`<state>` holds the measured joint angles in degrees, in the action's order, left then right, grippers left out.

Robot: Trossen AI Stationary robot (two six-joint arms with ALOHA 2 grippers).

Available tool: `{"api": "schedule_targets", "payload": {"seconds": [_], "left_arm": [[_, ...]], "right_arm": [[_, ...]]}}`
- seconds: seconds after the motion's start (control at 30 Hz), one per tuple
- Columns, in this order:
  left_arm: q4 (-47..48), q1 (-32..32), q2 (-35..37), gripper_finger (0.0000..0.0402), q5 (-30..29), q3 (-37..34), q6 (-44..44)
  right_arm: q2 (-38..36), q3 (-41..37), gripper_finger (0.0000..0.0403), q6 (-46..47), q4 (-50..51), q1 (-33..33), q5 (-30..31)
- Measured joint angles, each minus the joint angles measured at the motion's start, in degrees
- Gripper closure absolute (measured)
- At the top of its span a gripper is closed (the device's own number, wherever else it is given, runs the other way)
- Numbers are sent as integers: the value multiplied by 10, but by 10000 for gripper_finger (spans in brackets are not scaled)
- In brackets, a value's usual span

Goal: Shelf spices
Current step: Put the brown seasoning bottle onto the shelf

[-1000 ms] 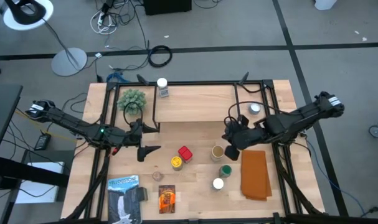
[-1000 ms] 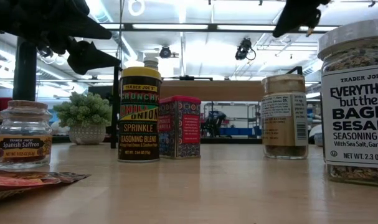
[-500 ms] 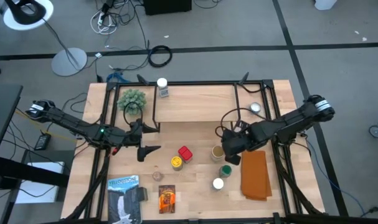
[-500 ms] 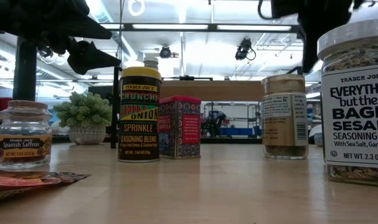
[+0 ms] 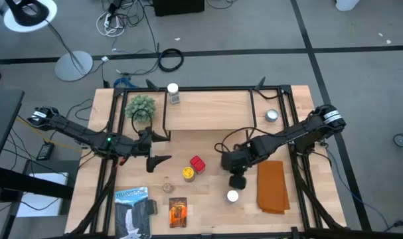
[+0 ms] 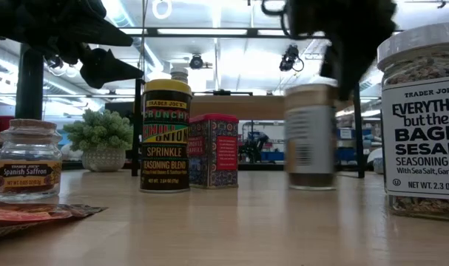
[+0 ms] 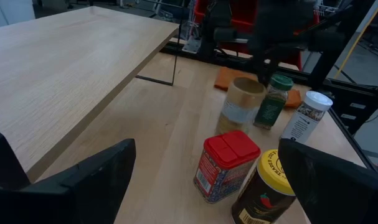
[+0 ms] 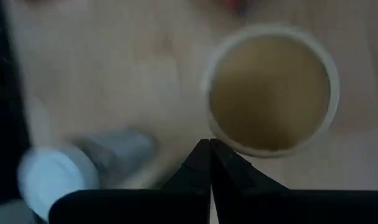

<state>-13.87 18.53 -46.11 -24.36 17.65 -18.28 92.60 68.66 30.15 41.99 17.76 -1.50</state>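
High view. The left gripper rests at centre-left of the frame, fingers spread wide and holding nothing. The right gripper sits right of centre with fingers pressed together, over the spot where a tan-lidded jar stands in the other views. Lower centre: a red box, a yellow-lidded jar and a white-lidded jar. The shelf crosses the upper middle of the wooden table; one jar stands at its upper left edge.

Low view. The tan-lidded jar appears right of centre, motion-blurred, beneath the dark right gripper. The yellow-lidded jar and red box stand left of centre; a saffron jar is at far left.

Left wrist view. The left gripper's two fingers stand wide apart at the lower corners. The tan-lidded jar is in the centre, with a green-lidded jar just beside it.

Right wrist view. The closed fingertips meet at lower centre, at the rim of the tan lid; whether they touch cannot be told.
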Motion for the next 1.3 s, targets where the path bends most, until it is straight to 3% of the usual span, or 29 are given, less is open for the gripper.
{"api": "schedule_targets", "payload": {"seconds": [0.17, 0.53, 0.73, 0.93, 1.3], "left_arm": [[0, 0, 0, 3, 0, 0, 0], [0, 0, 0, 3, 0, 0, 0], [0, 0, 0, 3, 0, 0, 0], [0, 0, 0, 3, 0, 0, 0], [0, 0, 0, 3, 0, 0, 0]], "right_arm": [[-4, 0, 403, -9, -77, -8, 20], [-26, 0, 399, 11, 10, -15, 24], [-26, 0, 366, 21, 12, -15, 53], [-26, 0, 287, 13, 12, -15, 51], [-25, -31, 77, -9, -10, -13, 69]]}}
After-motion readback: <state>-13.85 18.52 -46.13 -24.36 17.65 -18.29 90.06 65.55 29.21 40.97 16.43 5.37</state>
